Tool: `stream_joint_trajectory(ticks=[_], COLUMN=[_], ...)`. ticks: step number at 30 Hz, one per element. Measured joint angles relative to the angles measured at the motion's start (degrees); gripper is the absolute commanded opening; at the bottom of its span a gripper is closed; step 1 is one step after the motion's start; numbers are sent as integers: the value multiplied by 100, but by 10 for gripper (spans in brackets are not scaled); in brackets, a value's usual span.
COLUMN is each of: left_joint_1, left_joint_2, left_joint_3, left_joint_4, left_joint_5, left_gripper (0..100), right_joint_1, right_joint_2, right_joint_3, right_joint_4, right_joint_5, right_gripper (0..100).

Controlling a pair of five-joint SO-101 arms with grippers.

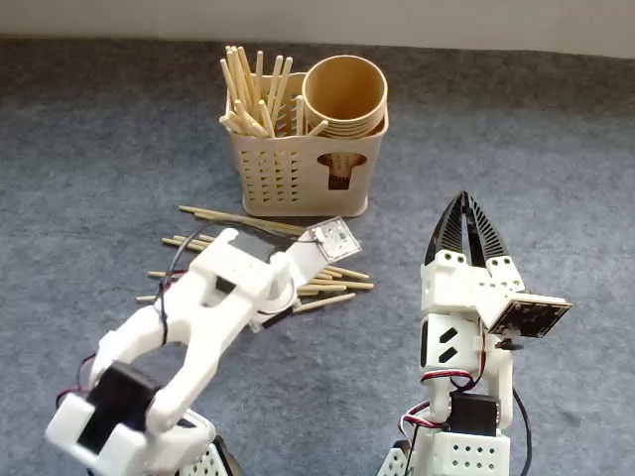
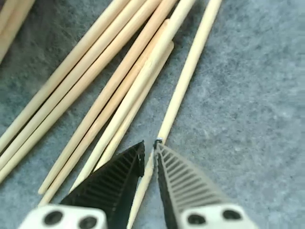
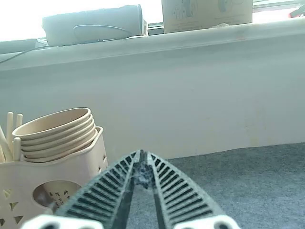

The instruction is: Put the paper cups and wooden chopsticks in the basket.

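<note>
left gripper (image 2: 149, 144) pinched narrow on one chopstick (image 2: 183, 81) — other chopsticks (image 2: 119, 83) just beside.

A beige slotted plastic basket (image 1: 288, 169) stands far centre on the grey felt-covered table (image 1: 99, 149). It holds stacked tan paper cups (image 1: 344, 89) on its right side and upright wooden chopsticks (image 1: 253, 94) on its left. Loose wooden chopsticks (image 1: 332, 285) lie nearer (partly under the white left arm (image 1: 223, 297)). At right, the black right gripper (image 1: 463, 198) points away, jaws together.
</note>
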Motion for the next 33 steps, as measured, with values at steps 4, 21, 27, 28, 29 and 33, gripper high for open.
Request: stream_joint_trajectory(ticks=[4,21,27,28,29,33], left_joint_1=[0,9,18,53,70,70], left_joint_2=[-580,325,615,615,615,615], left_joint_3=[413,105,-211,-211,-211,-211], left_joint_4=[-70,-501,-343,-343,-343,-334], left_joint_5=[0,-9,62,70,62,53], left_gripper=[111,107,48,36,23,5], right_joint_1=[0,0,0,0,0,0], right_joint_2=[0,0,0,0,0,0], right_joint_3=[0,0,0,0,0,0], right_joint_4=[0,0,0,0,0,0], right_joint_5=[0,0,0,0,0,0], right_gripper=[5,5,5,5,5,5])
